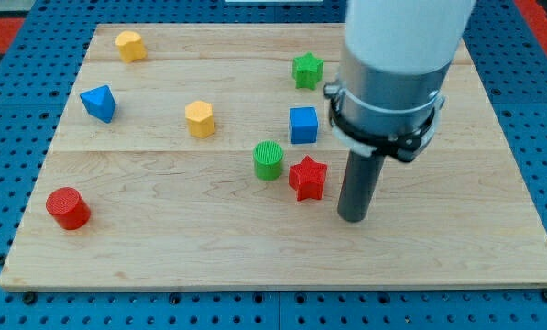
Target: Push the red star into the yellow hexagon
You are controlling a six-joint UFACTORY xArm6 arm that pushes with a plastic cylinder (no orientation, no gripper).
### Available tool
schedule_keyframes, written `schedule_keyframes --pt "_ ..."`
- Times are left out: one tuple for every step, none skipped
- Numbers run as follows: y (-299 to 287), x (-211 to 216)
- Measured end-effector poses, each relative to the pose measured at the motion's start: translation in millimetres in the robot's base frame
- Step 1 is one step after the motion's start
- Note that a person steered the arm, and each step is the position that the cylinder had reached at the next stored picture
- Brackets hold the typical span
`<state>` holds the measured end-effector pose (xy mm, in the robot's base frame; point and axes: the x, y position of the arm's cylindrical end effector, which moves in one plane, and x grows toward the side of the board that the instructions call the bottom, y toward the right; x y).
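Our tip (354,218) rests just right of the red star (308,178); contact seems absent. We carry no fingers. The yellow hexagon (200,119) sits well left.

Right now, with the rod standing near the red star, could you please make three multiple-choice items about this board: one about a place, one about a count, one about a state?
1. Where is my tip relative to the red star?
A. At the view's right of it
B. At the view's left of it
C. On top of it

2. How many yellow blocks lie on the board?
A. One
B. Two
C. Three

3. Does the red star touch the yellow hexagon?
A. Yes, pressed together
B. No, apart
C. It is stacked on it

Answers: 1 A, the rod stands just right of the star. 2 B, the hexagon and another yellow block at top left. 3 B, the green cylinder lies between them.
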<state>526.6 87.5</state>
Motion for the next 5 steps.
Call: schedule_keyframes --pt "-39 -23" --pt "-93 -39" --pt "-147 -55" --pt "-190 -69" --pt "-192 -100"
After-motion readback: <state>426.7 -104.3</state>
